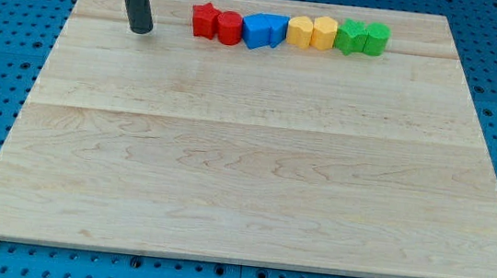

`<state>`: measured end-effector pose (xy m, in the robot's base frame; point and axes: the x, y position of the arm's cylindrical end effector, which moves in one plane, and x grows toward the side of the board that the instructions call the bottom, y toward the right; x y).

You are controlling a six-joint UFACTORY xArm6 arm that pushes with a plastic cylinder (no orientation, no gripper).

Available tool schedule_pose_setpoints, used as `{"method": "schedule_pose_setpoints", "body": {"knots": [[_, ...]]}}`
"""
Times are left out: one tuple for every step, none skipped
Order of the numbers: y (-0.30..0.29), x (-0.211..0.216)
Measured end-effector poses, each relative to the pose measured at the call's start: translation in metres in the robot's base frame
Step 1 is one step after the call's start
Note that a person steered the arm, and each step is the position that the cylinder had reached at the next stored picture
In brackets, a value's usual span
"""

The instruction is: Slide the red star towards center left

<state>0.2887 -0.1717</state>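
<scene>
Along the table's [253, 186] far edge, at the view's top, eight blocks stand in one tight row, and the red star [204, 21] is its end piece on the view's left. Touching the red star on the view's right is a red round block [230, 28]; beyond that come two blue blocks [264, 30], two yellow blocks [312, 32] and two green blocks [363, 37], whose exact shapes are hard to make out.

The tool is a plain dark rod with nothing to open or close, and it grips nothing. My tip [140, 30] rests on the table to the view's left of the red star, near it but clearly apart, with bare wood between.

As I judge it, the task is at its start: the red star sits in the row, and the approach step is in hand. Centre left lies below and to the left of the red star in this view, so my tip is on the wrong side for a push. The next move calls for going round to the red star's upper right, though the red round block touches it there and the table edge is close behind, so teasing the red star out of the row first may be needed.

No brand, label or writing can be read anywhere.
</scene>
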Motion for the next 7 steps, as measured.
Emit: {"method": "schedule_pose_setpoints", "body": {"knots": [[0.000, 0.000], [0.000, -0.037], [0.001, -0.064], [0.001, -0.064], [0.012, -0.069], [0.059, -0.078], [0.060, -0.078]]}}
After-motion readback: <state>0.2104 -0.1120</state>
